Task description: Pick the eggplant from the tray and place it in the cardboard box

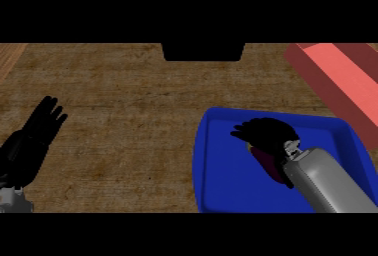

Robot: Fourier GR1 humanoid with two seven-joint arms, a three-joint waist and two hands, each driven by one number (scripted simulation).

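Observation:
A blue tray lies at the lower right of the counter. Inside it lies a dark purple eggplant, mostly hidden under my right hand. That hand's fingers are open, stretched out past the eggplant's upper end, and the grey forearm crosses the tray from the lower right. A red-pink box stands at the far right, just beyond the tray; only its left wall and part of its inside show. My left hand rests open near the left edge, fingers straight and pointing up.
The counter top is brown wood grain. A black block sits at the middle of the far edge. A lighter wooden strip runs along the upper left corner.

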